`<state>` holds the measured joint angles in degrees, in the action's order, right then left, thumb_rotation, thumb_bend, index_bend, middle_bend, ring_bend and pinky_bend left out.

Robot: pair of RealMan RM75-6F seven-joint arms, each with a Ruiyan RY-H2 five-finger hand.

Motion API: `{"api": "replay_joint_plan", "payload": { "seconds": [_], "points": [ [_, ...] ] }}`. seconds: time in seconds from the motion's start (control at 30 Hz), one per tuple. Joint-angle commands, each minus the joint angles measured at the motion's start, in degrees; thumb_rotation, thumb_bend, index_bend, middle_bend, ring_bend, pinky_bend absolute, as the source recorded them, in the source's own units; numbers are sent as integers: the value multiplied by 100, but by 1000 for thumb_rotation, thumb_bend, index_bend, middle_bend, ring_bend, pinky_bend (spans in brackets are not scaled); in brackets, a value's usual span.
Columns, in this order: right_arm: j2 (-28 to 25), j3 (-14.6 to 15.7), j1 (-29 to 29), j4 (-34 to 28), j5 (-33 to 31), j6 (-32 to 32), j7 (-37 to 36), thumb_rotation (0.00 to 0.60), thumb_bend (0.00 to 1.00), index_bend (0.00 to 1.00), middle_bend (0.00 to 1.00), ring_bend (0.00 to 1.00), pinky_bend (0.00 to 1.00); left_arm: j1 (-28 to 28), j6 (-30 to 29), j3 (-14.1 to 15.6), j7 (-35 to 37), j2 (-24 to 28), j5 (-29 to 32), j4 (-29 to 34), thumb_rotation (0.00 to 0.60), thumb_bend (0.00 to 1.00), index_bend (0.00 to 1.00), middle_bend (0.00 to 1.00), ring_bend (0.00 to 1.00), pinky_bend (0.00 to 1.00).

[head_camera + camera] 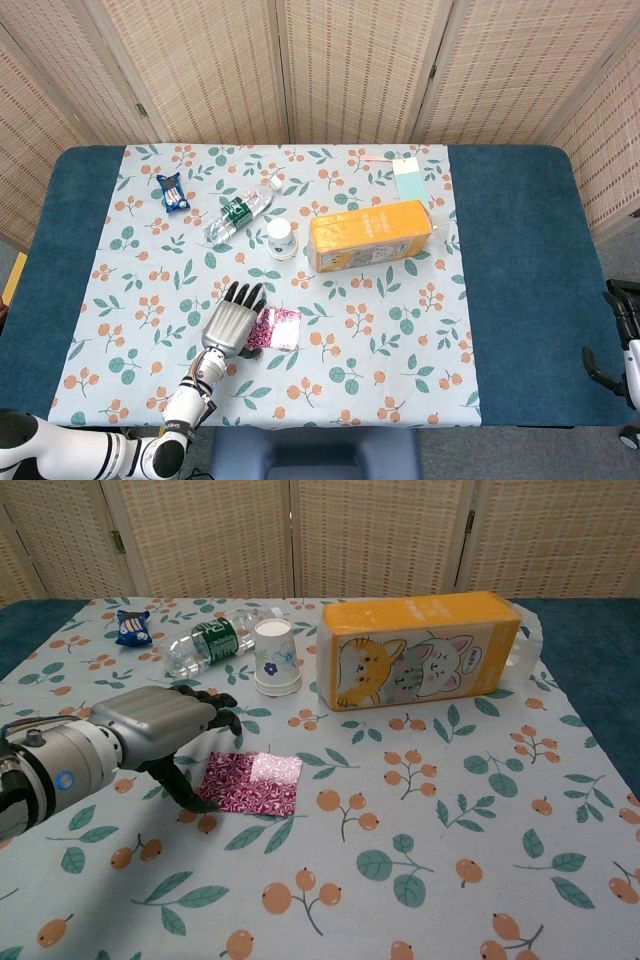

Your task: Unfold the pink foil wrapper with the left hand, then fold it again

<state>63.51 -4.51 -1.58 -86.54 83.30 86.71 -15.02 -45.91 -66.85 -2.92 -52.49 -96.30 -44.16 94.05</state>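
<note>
Blue cloth covers the table [510, 250], and over its middle lies a pale tablecloth [400, 350] printed with leaves and orange berries. The largest thing on it is an orange tissue pack [420, 650] with cartoon cats on its side, lying toward the far right of the print. To its left a clear plastic water bottle [212, 640] with a green label lies on its side, its cap end close to a small white paper cup [275, 657] that stands mouth down. Farther left and back sits a small blue snack packet [131, 626]. A pale card [409, 178] lies at the far edge of the tablecloth, behind the tissue pack.

The left hand [165, 730] reaches in from the near left, palm down, its dark fingers [243, 296] extended and a little apart, holding nothing. Its thumb points down to the cloth just at the left edge of the pink foil wrapper [252, 783]. The wrapper lies flat on the tablecloth in front of the cup, one part catching the light. The right hand [622, 340] shows only partly at the right edge of the head view; whether its fingers are spread or curled cannot be told.
</note>
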Motion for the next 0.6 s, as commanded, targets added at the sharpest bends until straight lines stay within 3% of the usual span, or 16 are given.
{"api": "replay_joint_plan", "payload": {
  "seconds": [0.03,0.6],
  "points": [
    [-3,-1,0,-6,0,4,6,600,447,0,65,0,0,9,77,20,16,-15,60,-82,465,227,203,0,0,0],
    [-10,-5,7,-35,-29,-22,44,600,447,0,65,0,0,-75,276,-69,-13,-176,307,-394,480,232,220,0,0,0]
  ]
}}
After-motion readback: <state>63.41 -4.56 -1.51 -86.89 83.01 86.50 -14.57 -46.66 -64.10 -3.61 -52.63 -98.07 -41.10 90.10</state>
